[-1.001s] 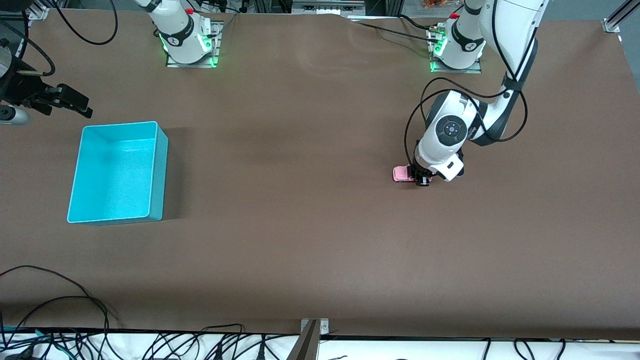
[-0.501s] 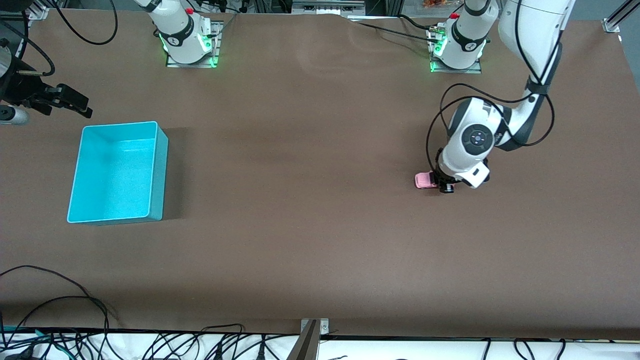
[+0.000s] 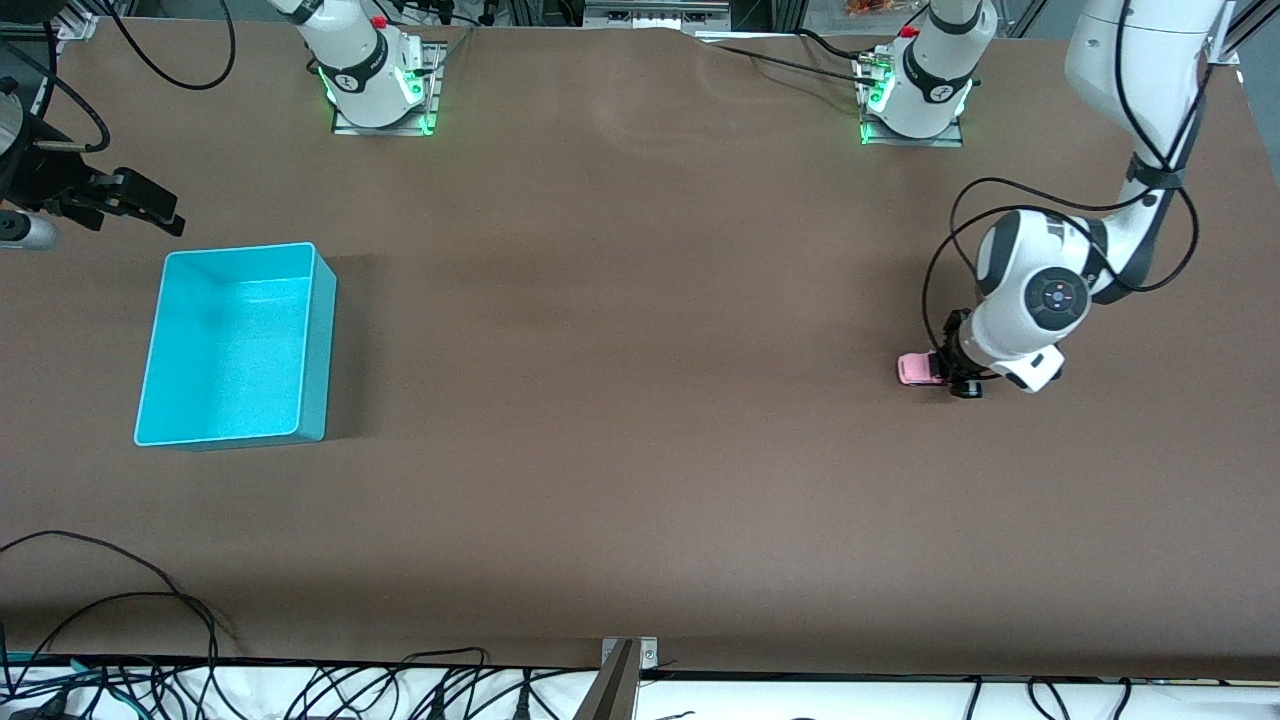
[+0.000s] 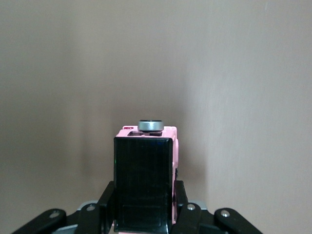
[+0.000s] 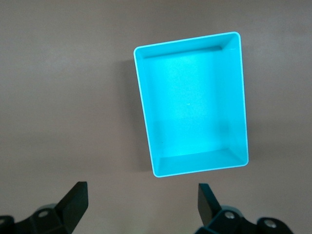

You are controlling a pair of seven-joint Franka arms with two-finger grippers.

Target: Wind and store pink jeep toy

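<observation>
I see the brown worktop (image 3: 620, 420) spread under both arms. The turquoise bin (image 3: 235, 345) sits just beneath my right pincer (image 5: 141, 202), whose fingers stand wide apart with nothing between them; that arm waits. My left pincer (image 3: 950, 375) is low at the left arm's end, clamped on the pink jeep toy (image 4: 146, 175), which pokes out between its fingers (image 4: 187, 214).

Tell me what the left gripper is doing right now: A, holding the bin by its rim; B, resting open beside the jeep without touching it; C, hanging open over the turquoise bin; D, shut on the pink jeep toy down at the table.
D: the left gripper is shut on the pink jeep toy, its fingers pressed against the jeep's sides in the left wrist view.
</observation>
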